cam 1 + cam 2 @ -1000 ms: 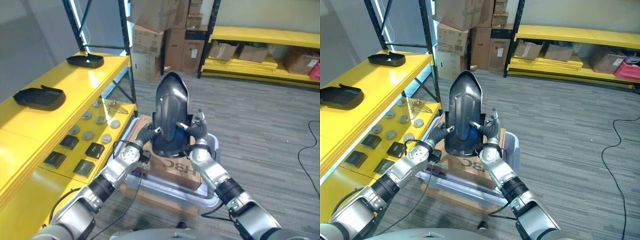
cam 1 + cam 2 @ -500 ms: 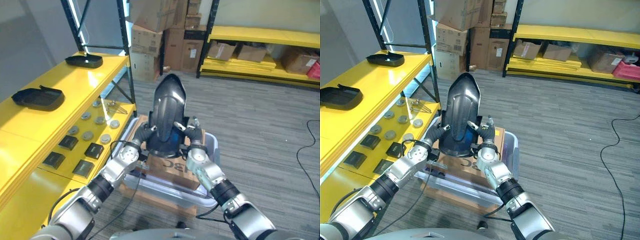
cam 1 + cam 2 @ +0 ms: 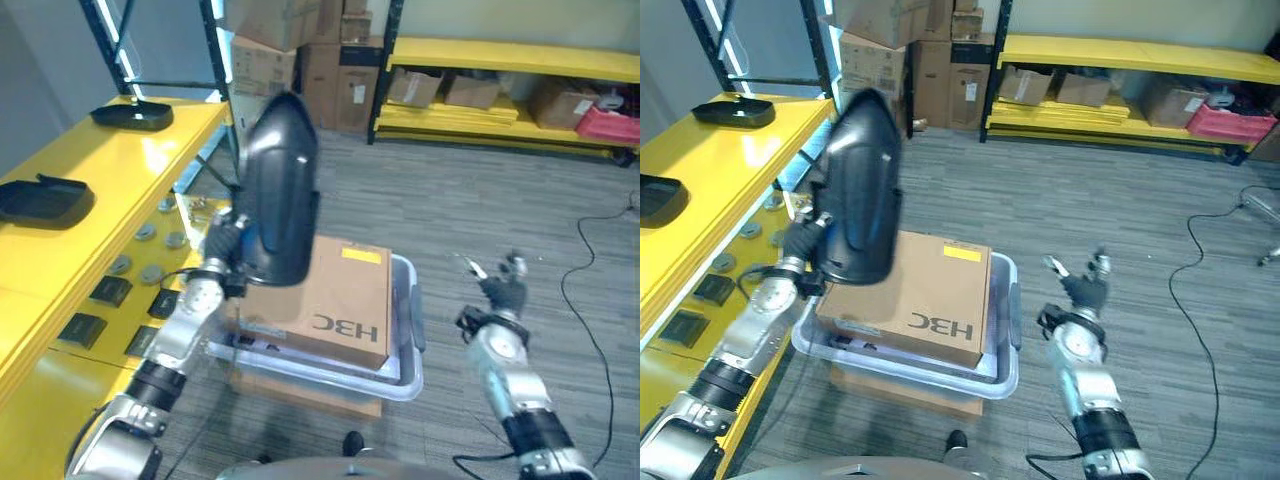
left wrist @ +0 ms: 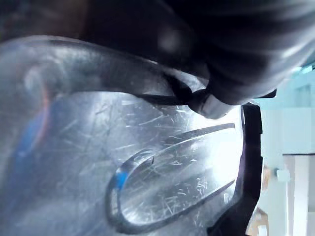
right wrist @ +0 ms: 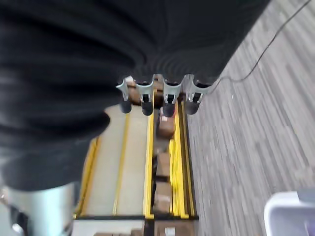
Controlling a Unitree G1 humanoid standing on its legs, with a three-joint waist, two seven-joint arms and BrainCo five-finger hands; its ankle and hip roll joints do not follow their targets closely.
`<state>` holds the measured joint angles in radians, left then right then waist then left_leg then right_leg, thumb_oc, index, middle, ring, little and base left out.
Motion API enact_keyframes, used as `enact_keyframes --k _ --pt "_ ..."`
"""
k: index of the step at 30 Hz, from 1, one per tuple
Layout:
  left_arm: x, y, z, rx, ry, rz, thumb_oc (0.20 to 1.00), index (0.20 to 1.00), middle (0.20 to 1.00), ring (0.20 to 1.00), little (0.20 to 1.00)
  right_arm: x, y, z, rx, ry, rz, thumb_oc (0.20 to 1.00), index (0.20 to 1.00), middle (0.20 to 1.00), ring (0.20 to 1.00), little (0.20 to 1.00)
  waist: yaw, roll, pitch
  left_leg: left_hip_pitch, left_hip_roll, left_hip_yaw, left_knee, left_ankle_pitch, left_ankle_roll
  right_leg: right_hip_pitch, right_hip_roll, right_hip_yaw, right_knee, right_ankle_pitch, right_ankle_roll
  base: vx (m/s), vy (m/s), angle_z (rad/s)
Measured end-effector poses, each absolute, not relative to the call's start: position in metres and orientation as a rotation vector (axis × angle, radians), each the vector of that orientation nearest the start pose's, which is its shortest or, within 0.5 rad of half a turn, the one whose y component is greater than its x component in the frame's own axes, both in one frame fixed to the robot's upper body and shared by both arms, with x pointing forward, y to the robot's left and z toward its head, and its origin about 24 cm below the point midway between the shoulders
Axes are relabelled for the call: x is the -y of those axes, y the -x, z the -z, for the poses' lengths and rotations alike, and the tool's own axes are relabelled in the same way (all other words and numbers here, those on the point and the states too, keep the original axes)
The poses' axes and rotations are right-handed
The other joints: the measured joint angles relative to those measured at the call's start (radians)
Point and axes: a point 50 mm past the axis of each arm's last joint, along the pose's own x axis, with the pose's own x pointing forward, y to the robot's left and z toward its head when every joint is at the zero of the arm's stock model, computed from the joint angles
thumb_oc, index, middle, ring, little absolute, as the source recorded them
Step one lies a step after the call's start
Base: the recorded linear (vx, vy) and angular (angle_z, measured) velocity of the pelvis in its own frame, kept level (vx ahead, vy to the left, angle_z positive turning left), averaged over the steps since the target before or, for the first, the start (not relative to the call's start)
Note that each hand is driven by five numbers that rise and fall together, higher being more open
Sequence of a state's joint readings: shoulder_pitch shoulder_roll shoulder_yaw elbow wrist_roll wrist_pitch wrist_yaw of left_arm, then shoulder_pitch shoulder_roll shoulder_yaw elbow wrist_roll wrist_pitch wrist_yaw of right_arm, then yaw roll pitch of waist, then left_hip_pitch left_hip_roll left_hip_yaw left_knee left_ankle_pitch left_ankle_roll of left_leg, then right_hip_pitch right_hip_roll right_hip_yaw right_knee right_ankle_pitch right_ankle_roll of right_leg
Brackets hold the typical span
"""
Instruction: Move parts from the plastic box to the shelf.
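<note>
I count one large dark glossy part [image 3: 275,190] in the air — held upright by my left hand [image 3: 222,245] at its lower left edge, above the left end of the plastic box [image 3: 405,345] and close to the yellow shelf [image 3: 110,165]. The left hand's fingers are pinching the part's edge; the left wrist view gives me just scratched shiny plastic up close. My right hand [image 3: 1080,290] hangs free over the grey floor to the right of the box, fingers straight and spread, holding nothing.

One cardboard carton [image 3: 335,290] lies in the box, covering whatever is under it. Two black parts sit on the shelf's top level — one far [image 3: 132,115], one nearer [image 3: 45,200], the nearer cut off in the right eye view. On the lower level I make out several small round discs [image 3: 150,255] and several dark flat pieces [image 3: 95,310]; the part hides some, so I won't count them. Far off stand stacked cartons [image 3: 880,50] and a second yellow rack [image 3: 1120,60].
</note>
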<state>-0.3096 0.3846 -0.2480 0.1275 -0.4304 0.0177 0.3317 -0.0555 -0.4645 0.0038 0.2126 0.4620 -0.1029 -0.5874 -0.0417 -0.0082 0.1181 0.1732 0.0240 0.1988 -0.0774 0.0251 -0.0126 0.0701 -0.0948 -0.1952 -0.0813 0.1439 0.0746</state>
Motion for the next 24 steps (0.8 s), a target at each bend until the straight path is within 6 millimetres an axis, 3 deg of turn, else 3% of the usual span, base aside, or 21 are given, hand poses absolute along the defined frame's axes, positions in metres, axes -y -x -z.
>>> enact_keyframes --k 2,9,13,18,19,21,22,24 --pt "-0.182 -0.304 -0.085 0.060 0.010 -0.119 0.200 0.200 0.200 0.200 0.200 0.284 -0.239 -0.037 -0.051 0.086 0.668 1.000 1.000 1.000 1.000 1.000 -0.017 0.002 0.000 0.002 0.000 0.006 0.000 0.000 0.000 0.000 0.002 0.006 0.000 -0.001 0.001 -0.04 0.018 -0.08" --pt "-0.198 -0.290 -0.067 0.003 0.012 -0.198 0.200 0.200 0.200 0.200 0.200 0.284 -0.223 -0.018 -0.154 0.153 0.648 1.000 1.000 1.000 1.000 1.000 -0.022 0.004 0.002 -0.004 0.003 0.022 -0.001 -0.006 -0.001 -0.015 0.004 0.019 -0.006 -0.001 0.000 -0.05 0.019 -0.06" --pt "-0.214 -0.283 -0.067 0.016 0.024 -0.286 0.200 0.200 0.200 0.200 0.200 0.285 -0.210 0.002 -0.256 0.202 0.653 1.000 1.000 1.000 1.000 1.000 -0.018 0.007 0.004 -0.017 0.003 0.022 0.000 -0.005 -0.001 -0.027 0.004 0.019 -0.005 0.000 -0.001 -0.06 0.038 0.00" --pt "-0.255 -0.255 -0.074 0.070 0.008 -0.466 0.200 0.200 0.200 0.200 0.200 0.297 -0.153 0.066 -0.621 0.289 0.722 1.000 1.000 1.000 1.000 1.000 0.016 0.017 0.010 -0.029 0.003 0.018 0.000 -0.004 -0.001 -0.033 0.003 0.013 -0.001 -0.001 0.000 -0.07 0.065 0.04" --pt "-0.265 -0.249 -0.074 0.077 0.004 -0.506 0.200 0.200 0.200 0.200 0.200 0.298 -0.132 0.083 -0.722 0.289 0.751 1.000 1.000 1.000 1.000 1.000 0.029 0.020 0.012 -0.034 0.002 0.011 -0.001 -0.004 -0.001 -0.033 0.000 0.003 -0.001 -0.003 0.003 -0.07 0.073 0.14" --pt "-0.275 -0.243 -0.074 0.079 0.001 -0.548 0.200 0.200 0.200 0.200 0.200 0.296 -0.114 0.100 -0.827 0.265 0.784 1.000 1.000 1.000 1.000 1.000 0.040 0.020 0.012 -0.040 0.001 -0.005 -0.001 -0.005 -0.001 -0.030 -0.003 -0.010 -0.001 -0.008 0.004 -0.06 0.073 0.22" --pt "-0.282 -0.238 -0.074 0.082 -0.002 -0.588 0.200 0.200 0.200 0.200 0.200 0.291 -0.094 0.114 -0.923 0.233 0.812 1.000 1.000 1.000 1.000 1.000 0.061 0.025 0.014 -0.049 -0.001 -0.012 -0.001 -0.006 0.000 -0.033 -0.006 -0.016 -0.001 -0.009 0.005 -0.06 0.066 0.19" --pt "-0.290 -0.231 -0.072 0.076 -0.008 -0.622 0.200 0.200 0.200 0.200 0.200 0.287 -0.079 0.124 -1.000 0.211 0.828 1.000 1.000 1.000 1.000 1.000 0.080 0.029 0.017 -0.050 -0.003 -0.020 -0.002 -0.006 0.000 -0.032 -0.008 -0.022 -0.001 -0.010 0.006 -0.05 0.059 0.14"
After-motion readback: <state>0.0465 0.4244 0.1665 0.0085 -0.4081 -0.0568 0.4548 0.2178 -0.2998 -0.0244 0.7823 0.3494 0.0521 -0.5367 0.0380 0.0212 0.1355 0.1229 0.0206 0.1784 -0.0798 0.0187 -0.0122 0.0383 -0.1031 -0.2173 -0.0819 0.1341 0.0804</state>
